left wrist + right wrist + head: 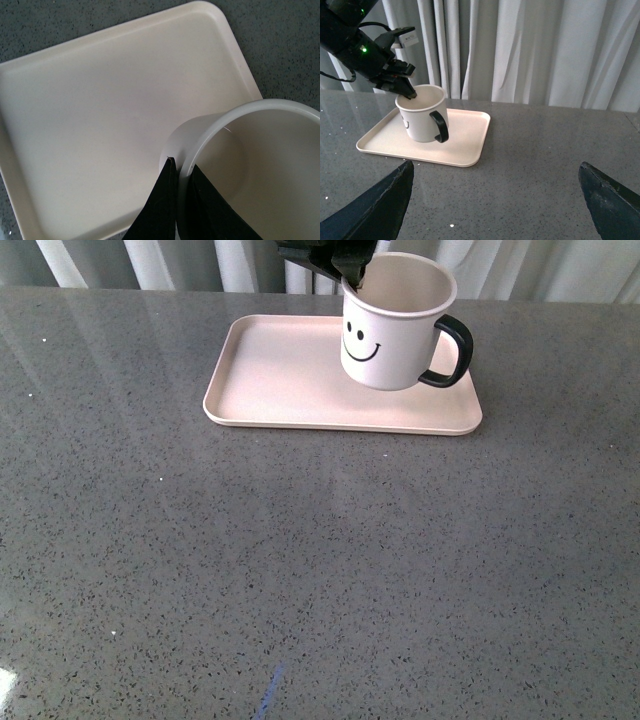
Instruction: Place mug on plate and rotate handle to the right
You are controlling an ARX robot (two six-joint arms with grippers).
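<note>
The white mug (385,335) with a black smiley face is over the right part of the pale pink plate (275,375), slightly tilted. Its black handle (455,350) points right in the front view. My left gripper (350,272) comes in from the far side and is shut on the mug's rim, one finger inside and one outside (181,167). Whether the base rests on the plate I cannot tell. In the right wrist view the mug (420,120), handle (440,126) and plate (465,145) lie well ahead of my right gripper (495,165), which is open above bare table.
The grey speckled tabletop (320,570) stretches wide in front of the plate. White curtains (545,50) hang behind the table's far edge. A small blue mark (268,695) sits near the front edge.
</note>
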